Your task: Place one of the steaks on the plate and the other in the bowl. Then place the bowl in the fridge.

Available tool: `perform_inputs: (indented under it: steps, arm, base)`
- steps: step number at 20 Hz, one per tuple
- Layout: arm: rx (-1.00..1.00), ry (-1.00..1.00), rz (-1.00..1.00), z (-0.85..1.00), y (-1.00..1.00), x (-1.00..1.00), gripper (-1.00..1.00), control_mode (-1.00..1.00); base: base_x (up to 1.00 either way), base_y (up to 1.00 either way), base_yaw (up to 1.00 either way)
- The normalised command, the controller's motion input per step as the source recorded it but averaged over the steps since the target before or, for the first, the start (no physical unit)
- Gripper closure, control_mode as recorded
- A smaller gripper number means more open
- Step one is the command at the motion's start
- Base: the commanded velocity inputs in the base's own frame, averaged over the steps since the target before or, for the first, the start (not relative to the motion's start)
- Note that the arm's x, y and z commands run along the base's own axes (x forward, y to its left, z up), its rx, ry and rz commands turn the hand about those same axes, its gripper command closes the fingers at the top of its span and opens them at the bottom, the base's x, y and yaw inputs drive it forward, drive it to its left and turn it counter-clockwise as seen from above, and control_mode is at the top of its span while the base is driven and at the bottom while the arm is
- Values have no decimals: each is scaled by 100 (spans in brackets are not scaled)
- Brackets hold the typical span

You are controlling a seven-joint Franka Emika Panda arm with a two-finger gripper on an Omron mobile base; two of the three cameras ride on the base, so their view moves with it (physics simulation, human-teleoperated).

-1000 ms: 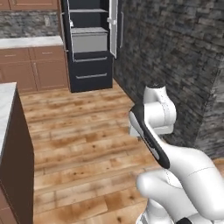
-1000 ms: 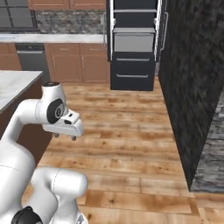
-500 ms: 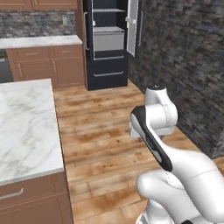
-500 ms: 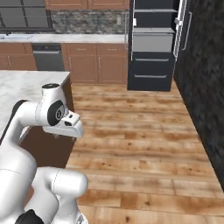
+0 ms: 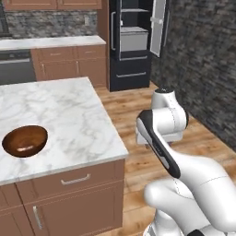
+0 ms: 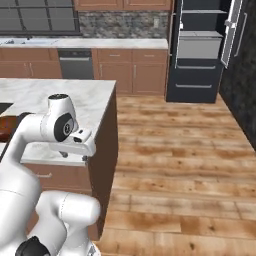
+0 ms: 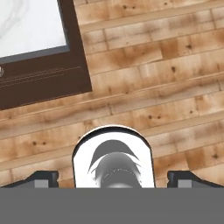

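Observation:
The glossy reddish-brown bowl (image 5: 25, 140) stands near the front left of the marble island, and I see nothing red inside it. A sliver of the bowl (image 6: 7, 129) also peeks out behind my arm in the right base view. At the back, the black fridge (image 5: 133, 44) (image 6: 200, 50) has its doors swung open, showing grey shelves and drawers. My arm is folded close over the base. My gripper (image 7: 113, 178) (image 6: 74, 155) points down at the floor beside the island, open and holding nothing. The steaks and the plate are out of view.
The marble island (image 5: 69, 110) has brown drawers on its near face (image 5: 73, 182). Wooden floor (image 6: 175, 150) runs from the island to the fridge. A back counter with a dishwasher (image 6: 75, 64) lines the far wall. A dark stone wall (image 5: 203, 60) stands on the right.
The whole picture has shifted, so the base has moved: the island and bowl have come into view and the fridge has slid right. The arm stays folded and the gripper open.

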Motion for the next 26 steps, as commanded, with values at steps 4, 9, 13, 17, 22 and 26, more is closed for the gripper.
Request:
perform_inputs:
  steps: [4, 9, 13, 17, 22, 26]
  arm:
    - [0, 0, 0, 0, 0, 0, -100, 100]
    - [0, 0, 0, 0, 0, 0, -100, 100]
    - [0, 0, 0, 0, 0, 0, -100, 100]
    - [0, 0, 0, 0, 0, 0, -100, 100]
    - [0, 0, 0, 0, 0, 0, -100, 100]
    - [0, 0, 0, 0, 0, 0, -100, 100]
  base:
    - [0, 100, 0]
    - [0, 100, 0]
    - [21, 52, 1]
    - [40, -1, 34]
    - [10, 8, 22]
    - [49, -3, 17]
